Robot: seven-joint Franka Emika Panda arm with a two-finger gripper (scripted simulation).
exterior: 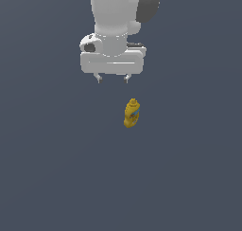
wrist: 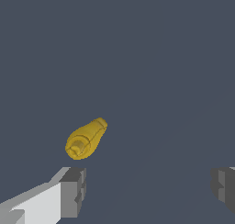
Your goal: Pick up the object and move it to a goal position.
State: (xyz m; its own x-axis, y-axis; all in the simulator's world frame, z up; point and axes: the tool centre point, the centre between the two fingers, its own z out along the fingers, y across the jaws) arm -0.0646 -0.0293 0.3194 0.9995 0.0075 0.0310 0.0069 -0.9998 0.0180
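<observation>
In the exterior view, the white arm comes down from the top of the picture and ends in a wide pale gripper, whose two short fingers point downward with a clear gap between them, so the pincer is wide and holds nothing. Under it, a little toward the exterior view's right, the yellow bottle stands on the plain dark grey floor. The bottle is apart from the fingers and does not touch them. Its long axis is nearly upright, only slightly tilted, with the pointed cap at the top leaning toward the exterior view's right, and a small blue patch of the label shows on the side of the body. The bottle is the only container here (its cap is on, and what is inside cannot be seen). It looks narrower than the space between the fingers. In the wrist view, the same bottle is seen almost from above, so it appears short and rounded: the cap end is the round part close to the camera, and the body goes away from it toward the base. The label is not visible from this side. The two grey fingertips stand far from each other at the edges of the picture, one of them partly cut by the border, and the gripper is again widely spread. The bottle lies beyond the fingertips, nearer to the one with the white body behind it, not between them.
</observation>
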